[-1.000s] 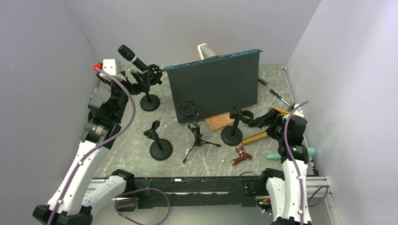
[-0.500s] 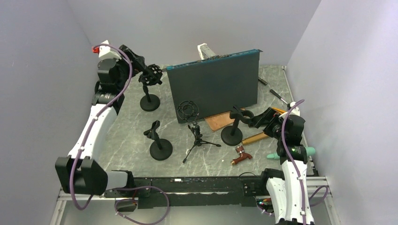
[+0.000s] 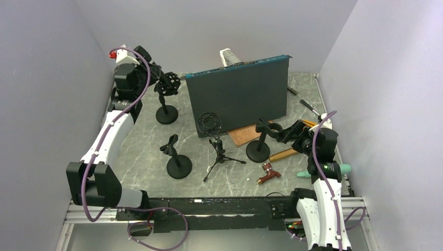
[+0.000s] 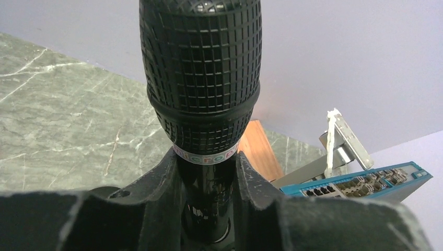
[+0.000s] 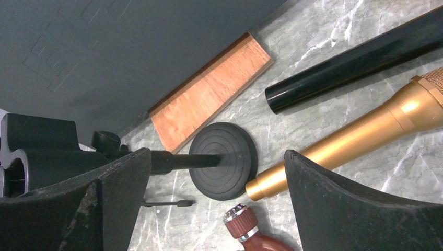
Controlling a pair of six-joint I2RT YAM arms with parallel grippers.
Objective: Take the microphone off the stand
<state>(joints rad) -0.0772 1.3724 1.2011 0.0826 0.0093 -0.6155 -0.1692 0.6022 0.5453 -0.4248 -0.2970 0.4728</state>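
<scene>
**Risks**
- Table (image 3: 141, 141): the marble top looks hard. A microphone dropped from stand height would likely hit hard and roll.
- Circuit board (image 3: 237, 99): it stands on edge just right of the stand. If the stand tips that way, it could knock the board over.
- Stand (image 3: 167, 114): a thin post on a round base at the far left of the table, and nothing braces it. The right gripper (image 5: 217, 162) hangs wide open and empty on the right side of the table, over an empty stand's base (image 5: 235, 180) and beside a gold microphone (image 5: 339, 141). A pull off the mount's axis would probably drag or topple the stand rather than free the microphone.
- Shock mount (image 3: 169, 83): it may cling and then let go suddenly, jerking the arm.
- Left gripper (image 4: 208, 183): it is closed narrow on the microphone (image 4: 201, 78), with the fingers (image 4: 159, 183) pressed to either side of the handle just under the head. The handle is glossy, so the grip could slip along it, judging by the sheen.

**The microphone**
- It sits in the shock mount on top of the far-left stand, tilted, with the head up and pointing toward the left wall.
- It is a black handheld type.
- The rounded grille has a square-lattice mesh and a raised ring around its middle.
- Below the grille is a white band with printed lettering, only partly readable.
- The handle is smooth and dark, and its lower end is hidden between the fingers.
</scene>
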